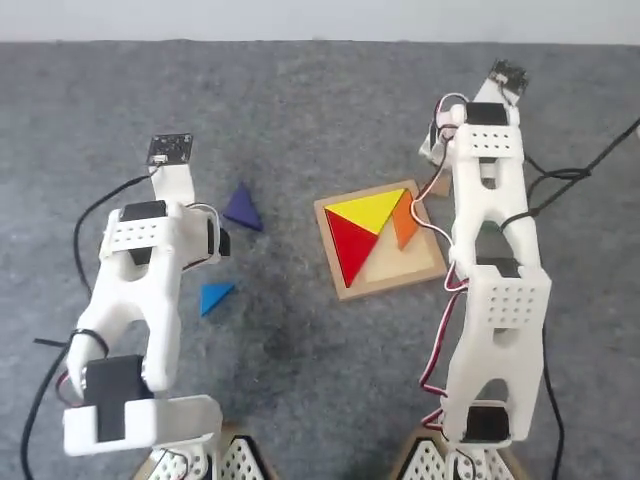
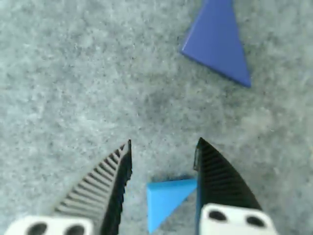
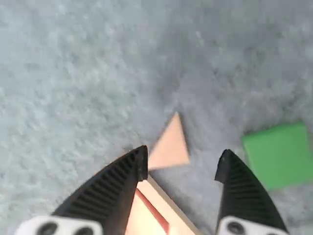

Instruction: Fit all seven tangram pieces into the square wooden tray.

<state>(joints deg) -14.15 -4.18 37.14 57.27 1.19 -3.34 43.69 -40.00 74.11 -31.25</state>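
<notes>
The square wooden tray (image 1: 412, 264) lies at table centre and holds a yellow triangle (image 1: 368, 210), a red triangle (image 1: 348, 246) and an orange piece (image 1: 404, 221). My left gripper (image 2: 164, 143) is open just above the carpet. A light blue triangle (image 2: 166, 198) (image 1: 214, 297) lies flat between its fingers, and a dark blue triangle (image 2: 217, 41) (image 1: 243, 207) lies farther ahead. My right gripper (image 3: 184, 151) is also open, over a pale pink triangle (image 3: 171, 147) that rests beside a tray corner (image 3: 164, 201). A green square (image 3: 279, 154) sits just outside one finger.
Grey carpet covers the whole table. The left arm (image 1: 140, 290) stands left of the tray, while the right arm (image 1: 495, 290) stretches along the tray's right side. Red and white cables hang near the tray's right edge (image 1: 440, 250).
</notes>
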